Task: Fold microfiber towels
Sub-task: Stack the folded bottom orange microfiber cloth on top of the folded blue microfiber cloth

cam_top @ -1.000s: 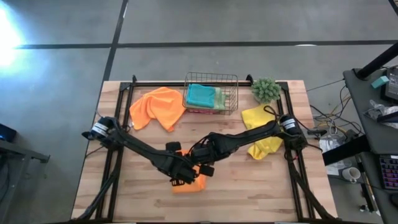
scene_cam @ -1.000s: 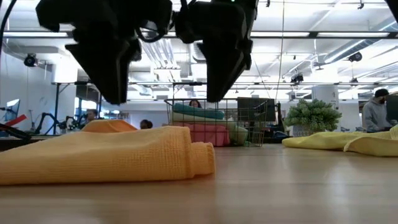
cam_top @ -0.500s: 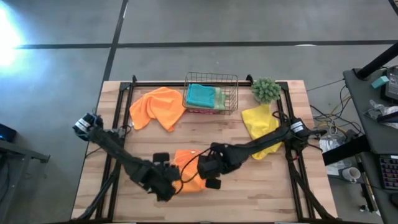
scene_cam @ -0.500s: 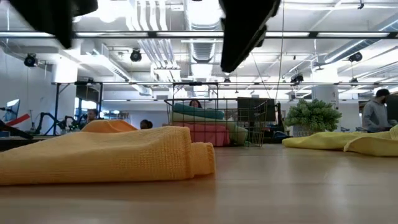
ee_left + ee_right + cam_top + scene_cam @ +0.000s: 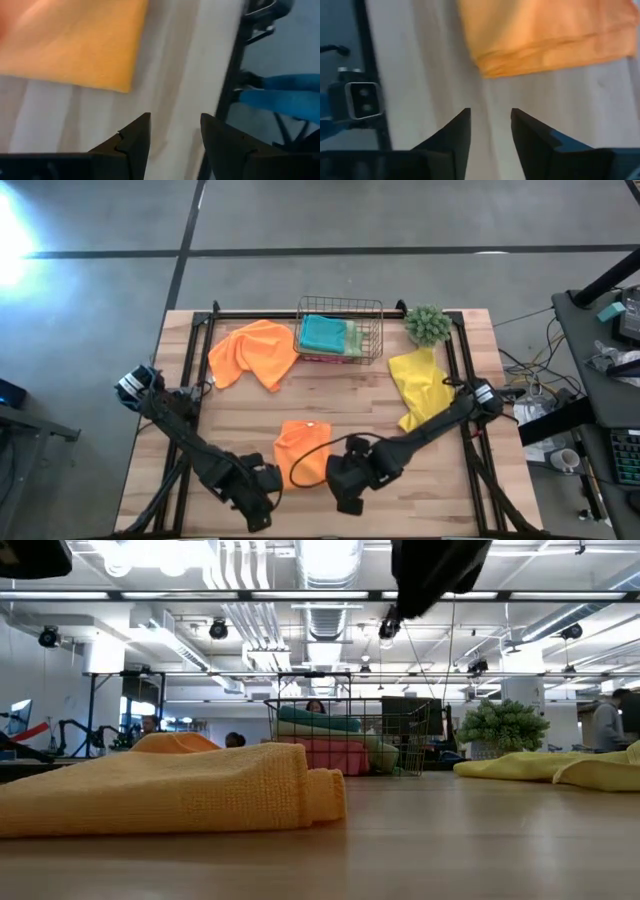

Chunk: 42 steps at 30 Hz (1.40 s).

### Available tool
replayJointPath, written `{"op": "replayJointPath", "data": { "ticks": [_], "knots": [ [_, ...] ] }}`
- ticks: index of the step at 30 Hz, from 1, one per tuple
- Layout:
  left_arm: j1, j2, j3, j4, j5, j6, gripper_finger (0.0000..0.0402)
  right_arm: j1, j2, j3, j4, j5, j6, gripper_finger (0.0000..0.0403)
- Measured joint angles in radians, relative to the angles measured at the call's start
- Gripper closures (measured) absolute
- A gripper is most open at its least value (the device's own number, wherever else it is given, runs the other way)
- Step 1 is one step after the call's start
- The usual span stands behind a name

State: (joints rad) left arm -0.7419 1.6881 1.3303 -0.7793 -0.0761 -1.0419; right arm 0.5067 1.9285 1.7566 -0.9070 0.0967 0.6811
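No legible text, label, brand, number or sign found on any surface in these views; nothing in the room background can be read either.

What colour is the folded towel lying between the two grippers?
Orange. The folded towel shows best in the high view, lying on the wooden table.

We see a plain orange folded towel (image 5: 302, 450) between the two black grippers, on a pale wood-grain table (image 5: 400, 500). Farther from them lie a crumpled orange towel (image 5: 255, 352) and a yellow towel (image 5: 420, 385). The copper wire basket (image 5: 340, 330) holds teal, sage green and pink cloths beside a green fuzzy plant (image 5: 428, 324).
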Motion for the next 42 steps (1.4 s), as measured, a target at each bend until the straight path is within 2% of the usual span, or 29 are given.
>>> {"op": "replayJointPath", "data": {
  "ticks": [6, 9, 15, 18, 22, 26, 30, 34, 42],
  "knots": [
    [-0.036, 0.002, 0.030, 0.154, -0.041, -0.001, 0.0244, 0.062, 0.007, 0.000, 0.177, 0.008, -0.111, 0.0238],
    [-0.053, 0.002, 0.062, 0.158, -0.059, -0.024, 0.0244, 0.085, 0.007, 0.001, 0.265, 0.007, -0.150, 0.0234],
    [-0.070, 0.002, 0.134, 0.123, -0.063, -0.023, 0.0244, 0.107, 0.007, 0.043, 0.314, 0.033, -0.163, 0.0236],
    [-0.073, 0.000, 0.183, 0.037, -0.064, 0.015, 0.0244, 0.113, 0.007, 0.085, 0.309, 0.070, -0.192, 0.0236],
    [-0.081, 0.000, 0.274, -0.191, -0.072, 0.051, 0.0244, 0.111, 0.006, 0.153, 0.304, 0.135, -0.247, 0.0236],
    [-0.098, -0.002, 0.342, -0.387, -0.160, 0.054, 0.0244, 0.110, 0.006, 0.203, 0.226, 0.224, -0.363, 0.0236],
    [-0.131, 0.013, 0.332, -0.400, -0.308, 0.054, 0.0248, 0.110, 0.005, 0.199, 0.166, 0.245, -0.408, 0.0236],
    [-0.167, 0.100, 0.296, -0.404, -0.413, 0.055, 0.0259, 0.110, 0.033, 0.171, 0.140, 0.255, -0.412, 0.0236],
    [-0.161, 0.247, 0.280, -0.426, -0.446, 0.089, 0.0274, 0.108, 0.113, 0.154, 0.136, 0.279, -0.472, 0.0236]
  ]
}}
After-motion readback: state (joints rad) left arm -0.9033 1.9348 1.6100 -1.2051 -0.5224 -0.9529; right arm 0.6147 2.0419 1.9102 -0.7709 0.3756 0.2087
